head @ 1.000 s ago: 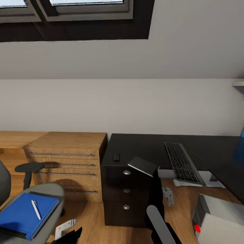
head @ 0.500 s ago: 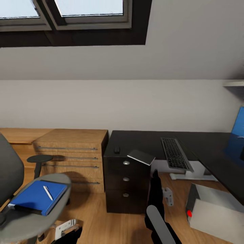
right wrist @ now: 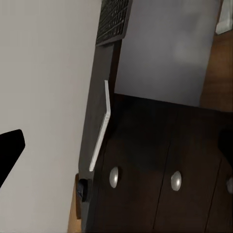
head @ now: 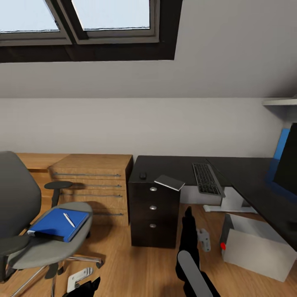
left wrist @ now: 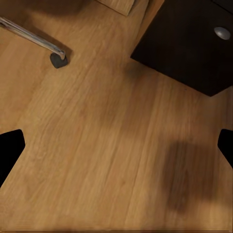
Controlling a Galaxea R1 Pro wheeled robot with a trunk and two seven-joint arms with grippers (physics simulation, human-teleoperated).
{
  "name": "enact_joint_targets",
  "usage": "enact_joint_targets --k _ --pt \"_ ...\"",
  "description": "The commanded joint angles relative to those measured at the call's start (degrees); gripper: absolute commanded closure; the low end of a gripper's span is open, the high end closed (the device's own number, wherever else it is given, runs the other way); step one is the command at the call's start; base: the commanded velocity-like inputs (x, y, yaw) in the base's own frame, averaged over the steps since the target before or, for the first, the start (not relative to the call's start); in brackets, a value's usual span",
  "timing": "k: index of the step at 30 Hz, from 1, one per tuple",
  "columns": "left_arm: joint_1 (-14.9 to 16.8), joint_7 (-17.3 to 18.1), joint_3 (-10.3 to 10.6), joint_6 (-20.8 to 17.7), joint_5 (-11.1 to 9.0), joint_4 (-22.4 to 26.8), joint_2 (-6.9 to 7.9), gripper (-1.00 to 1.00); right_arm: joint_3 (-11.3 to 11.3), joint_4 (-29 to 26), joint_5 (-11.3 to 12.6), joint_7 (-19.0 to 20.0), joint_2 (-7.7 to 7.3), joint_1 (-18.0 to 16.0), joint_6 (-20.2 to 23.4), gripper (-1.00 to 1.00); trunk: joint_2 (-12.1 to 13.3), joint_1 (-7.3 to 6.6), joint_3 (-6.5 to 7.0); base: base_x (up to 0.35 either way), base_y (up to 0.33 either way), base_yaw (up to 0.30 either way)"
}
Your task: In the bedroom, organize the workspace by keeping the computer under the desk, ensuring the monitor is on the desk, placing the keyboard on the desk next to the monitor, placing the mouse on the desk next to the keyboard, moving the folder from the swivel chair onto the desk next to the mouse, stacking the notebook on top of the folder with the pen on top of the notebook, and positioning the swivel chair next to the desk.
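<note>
Notebook [head: 169,182] on desk [head: 247,177] edge, beyond right hand [head: 189,214].

The head camera is looking forward from well back of the desk [head: 173,165]. The left wrist camera is facing the floor [left wrist: 107,145] beside the desk's drawers [left wrist: 189,43]; the right wrist camera is viewing those drawers [right wrist: 160,170] from nearby.
</note>
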State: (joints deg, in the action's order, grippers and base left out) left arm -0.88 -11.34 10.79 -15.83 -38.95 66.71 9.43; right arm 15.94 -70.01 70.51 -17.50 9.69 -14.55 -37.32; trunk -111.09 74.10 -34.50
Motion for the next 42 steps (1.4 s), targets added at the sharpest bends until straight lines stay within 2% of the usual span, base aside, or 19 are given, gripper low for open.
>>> enact_joint_targets --k 1,5,7,13,15,16,20,22,23,30,31,34,35,36,42 --pt "0.0 -0.5 0.2 -0.2 -0.6 0.2 0.06 -1.0 0.2 0.2 0.1 -0.2 -0.02 0.0 -0.3 -1.0 0.0 -0.02 -0.05 -0.075 0.0 0.0" --pt "0.0 -0.5 0.2 -0.3 -0.6 0.2 0.06 -1.0 0.7 1.2 0.0 -0.1 -0.02 0.0 -0.3 -1.0 0.0 -0.02 -0.05 -0.038 0.0 0.0" --pt "0.0 -0.6 0.3 -0.3 -0.5 0.1 0.06 -1.0 1.9 2.5 -0.1 -0.1 -0.05 0.0 -0.3 -1.0 0.0 -0.02 -0.05 -0.014 0.0 0.0" --pt "0.0 -0.7 0.3 -0.3 -0.1 -0.1 0.07 -1.0 4.1 8.7 -0.2 -0.1 -0.28 0.0 -0.5 -1.0 2.4 -1.33 1.03 -0.006 0.0 0.0" --pt "0.0 -0.7 0.3 -0.3 0.5 -0.1 0.05 -1.0 4.4 11.5 -0.2 -0.1 -0.51 0.0 -0.5 -1.0 3.2 -1.77 1.39 -0.002 0.0 0.0" --pt "0.0 -0.7 0.4 -0.4 1.4 -0.2 -0.03 -1.0 4.6 14.5 -0.3 0.0 -0.86 0.0 -0.6 -1.0 3.6 -1.99 1.56 -0.001 0.0 0.0" --pt "0.0 -0.9 0.4 -0.4 3.5 -1.4 -0.44 -1.0 4.9 20.0 -1.2 0.0 -1.85 0.0 -0.6 -1.0 5.2 -2.87 2.28 0.0 0.0 0.0" --pt "0.0 -0.9 0.4 -0.4 4.5 -2.5 -0.88 -1.0 4.9 22.4 -2.0 0.0 -2.17 0.0 -0.6 -1.0 6.0 -3.31 2.64 0.0 0.0 0.0" --pt "0.0 -1.0 0.4 -0.4 5.1 -3.3 -1.42 -1.0 5.0 24.8 -3.2 0.0 -2.39 0.0 -0.6 -1.0 6.4 -3.53 2.82 0.0 0.0 0.0" --pt "0.0 -1.1 0.2 -0.3 5.9 -5.2 -2.48 -1.0 5.0 34.7 -9.2 -0.1 -3.23 0.0 -1.3 -1.0 9.2 -5.07 4.08 0.0 0.0 0.0" --pt "0.0 -1.1 0.2 -0.2 6.0 -6.4 -2.58 -1.0 5.0 37.3 -10.5 -0.1 -3.55 0.0 -1.5 -1.0 9.6 -5.29 4.26 0.0 0.0 0.0" --pt "0.0 -1.1 0.2 -0.1 6.1 -9.2 -2.72 -1.0 5.0 41.0 -12.2 -0.1 -3.87 0.0 -1.6 -1.0 10.8 -5.95 4.8 0.0 0.0 0.0" --pt "0.0 -1.2 0.2 0.1 6.2 -12.1 -2.91 -1.0 5.0 44.6 -13.4 0.0 -4.05 0.0 -1.7 -1.0 11.2 -6.16 4.98 0.0 0.0 0.0" --pt "0.0 -1.2 0.1 0.2 6.2 -13.6 -3.04 -1.0 5.0 47.1 -14.0 0.0 -4.09 0.0 -1.8 -1.0 11.6 -6.38 5.16 0.0 0.0 0.0" --pt "0.0 -1.1 0.1 2.9 6.1 -19.1 -3.17 -1.0 5.1 53.0 -15.5 1.7 -4.16 0.0 -1.8 -1.0 14.0 -7.7 6.23 0.0 0.0 0.0"
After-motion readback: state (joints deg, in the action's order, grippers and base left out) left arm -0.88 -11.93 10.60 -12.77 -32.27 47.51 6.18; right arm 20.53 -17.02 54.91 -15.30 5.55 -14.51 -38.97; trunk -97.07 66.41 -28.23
